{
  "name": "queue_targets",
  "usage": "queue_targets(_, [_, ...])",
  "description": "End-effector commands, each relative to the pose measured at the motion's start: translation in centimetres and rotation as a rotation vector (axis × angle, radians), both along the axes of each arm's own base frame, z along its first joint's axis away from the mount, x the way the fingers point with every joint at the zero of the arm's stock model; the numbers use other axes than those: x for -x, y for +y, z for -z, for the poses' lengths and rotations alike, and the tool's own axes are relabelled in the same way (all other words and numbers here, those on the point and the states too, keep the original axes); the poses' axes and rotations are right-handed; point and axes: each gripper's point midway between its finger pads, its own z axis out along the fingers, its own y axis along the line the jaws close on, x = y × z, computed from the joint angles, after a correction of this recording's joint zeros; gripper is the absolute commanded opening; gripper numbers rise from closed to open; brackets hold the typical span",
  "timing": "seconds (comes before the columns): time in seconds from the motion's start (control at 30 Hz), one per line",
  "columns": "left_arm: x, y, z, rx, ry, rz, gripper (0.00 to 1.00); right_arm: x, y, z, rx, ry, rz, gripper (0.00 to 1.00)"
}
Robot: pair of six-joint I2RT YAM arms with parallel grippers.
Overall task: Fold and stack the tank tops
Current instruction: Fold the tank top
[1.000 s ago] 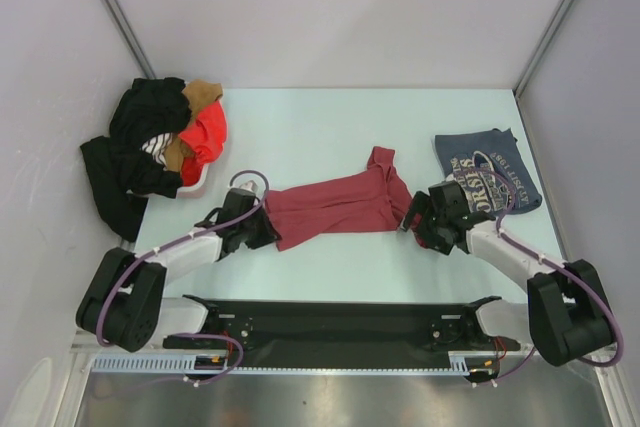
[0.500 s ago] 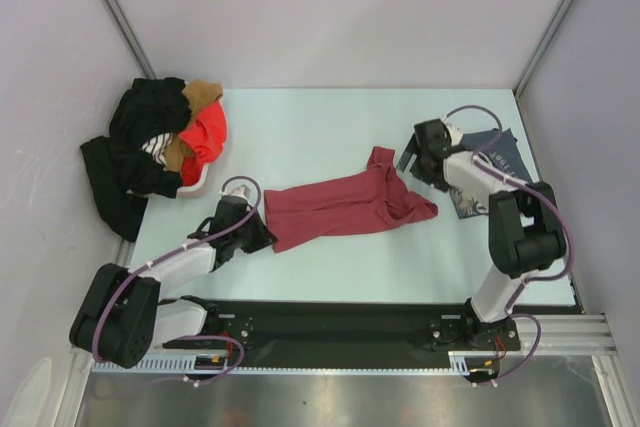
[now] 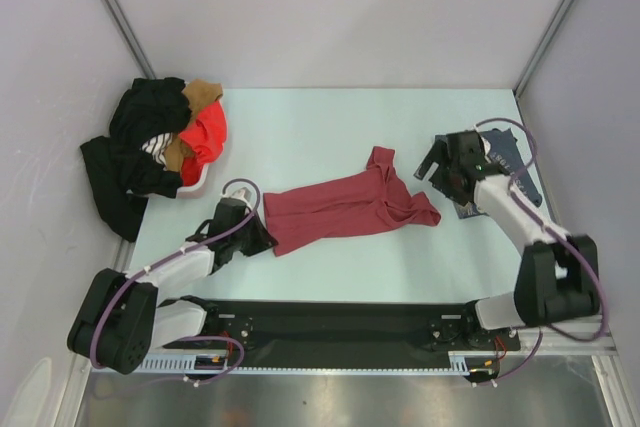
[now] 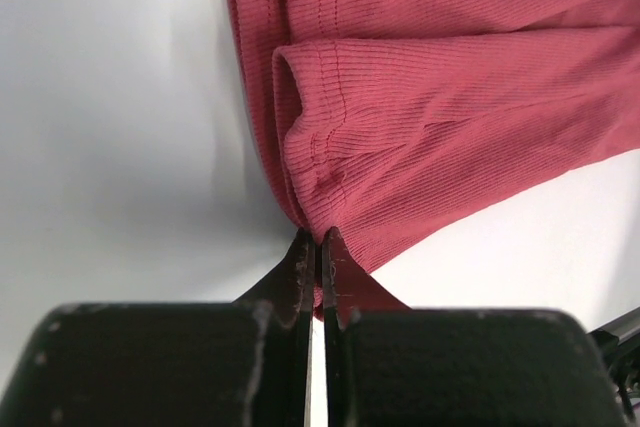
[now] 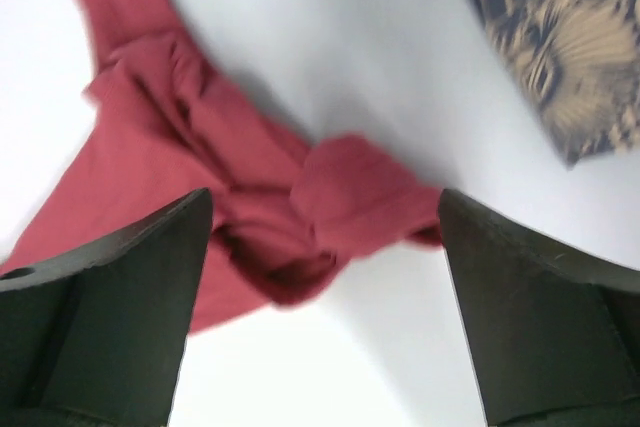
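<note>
The left claw (image 4: 318, 247) is pinched fully shut on a corner at the hem end of the maroon tank top (image 3: 345, 204), with a thin fold of ribbed cloth caught between its fingers. The right claw (image 5: 322, 202) is spread wide and holds nothing. It hangs above the maroon top's opposite end, where the straps are bunched. That top lies in a loose band across the surface (image 3: 330, 117), creased and partly doubled over itself. The blue-grey tank top (image 5: 545, 37) lies flat just beyond the maroon top's strap end, apart from it. Both look like light, limp knits that will likely sag, stretch and crumple wherever unsupported, and a single layer may slip from a pinch. Stitched hems, corners and strap seams look the surest places to take hold, with one claw at each end to keep the cloth taut.
</note>
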Motion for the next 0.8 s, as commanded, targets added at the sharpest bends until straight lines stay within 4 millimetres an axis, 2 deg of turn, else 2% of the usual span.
queue_targets(0.0, [1.1, 0.3, 0.5, -0.039, 0.050, 0.048, 0.00, 4.7, 3.3, 0.2, -0.207, 0.037, -0.020, 1.00])
queue_targets(0.03, [1.0, 0.3, 0.4, -0.040, 0.047, 0.048, 0.00, 5.7, 3.9, 0.6, -0.240, 0.046, -0.017, 1.00])
queue_targets(0.07, [0.9, 0.3, 0.2, -0.041, 0.038, 0.049, 0.00, 5.9, 4.7, -0.3, -0.279, -0.007, -0.028, 1.00])
queue_targets(0.1, [0.8, 0.4, 0.1, -0.044, 0.038, 0.049, 0.00, 7.3, 5.9, 1.0, -0.328, 0.031, -0.023, 0.99])
queue_targets(0.17, [0.8, 0.4, -0.1, -0.047, 0.033, 0.051, 0.00, 8.0, 7.0, 1.2, -0.366, 0.030, -0.024, 1.00])
queue_targets(0.27, [0.8, 0.3, -0.3, -0.046, 0.031, 0.055, 0.00, 8.5, 7.8, 2.5, -0.390, 0.037, 0.009, 1.00])
queue_targets(0.37, [0.9, 0.4, -0.3, -0.048, 0.032, 0.058, 0.00, 8.1, 8.2, 3.6, -0.404, 0.033, 0.021, 1.00])
queue_targets(0.4, [1.0, 0.3, -0.4, -0.043, 0.030, 0.059, 0.00, 7.8, 8.2, 4.3, -0.397, 0.042, 0.034, 1.00])
queue_targets(0.5, [1.6, 0.0, -0.5, -0.017, 0.036, 0.063, 0.00, 6.2, 8.8, 4.5, -0.409, 0.015, 0.021, 1.00])
queue_targets(0.53, [2.0, -0.1, -0.4, -0.004, 0.038, 0.068, 0.00, 5.6, 9.0, 5.5, -0.408, 0.031, 0.027, 1.00])
queue_targets(0.6, [2.5, -0.2, -0.4, 0.009, 0.043, 0.064, 0.00, 3.9, 9.7, 5.0, -0.426, 0.002, 0.003, 1.00])
queue_targets(0.63, [2.7, -0.3, -0.4, 0.015, 0.044, 0.064, 0.00, 3.4, 9.7, 6.2, -0.401, 0.023, 0.018, 1.00])
queue_targets(0.73, [3.7, -0.7, -0.4, 0.042, 0.045, 0.066, 0.00, -0.3, 10.2, 5.4, -0.362, -0.041, 0.016, 1.00])
queue_targets(0.77, [4.1, -0.9, -0.5, 0.048, 0.042, 0.074, 0.00, -0.8, 10.3, 7.1, -0.340, -0.004, 0.013, 1.00])
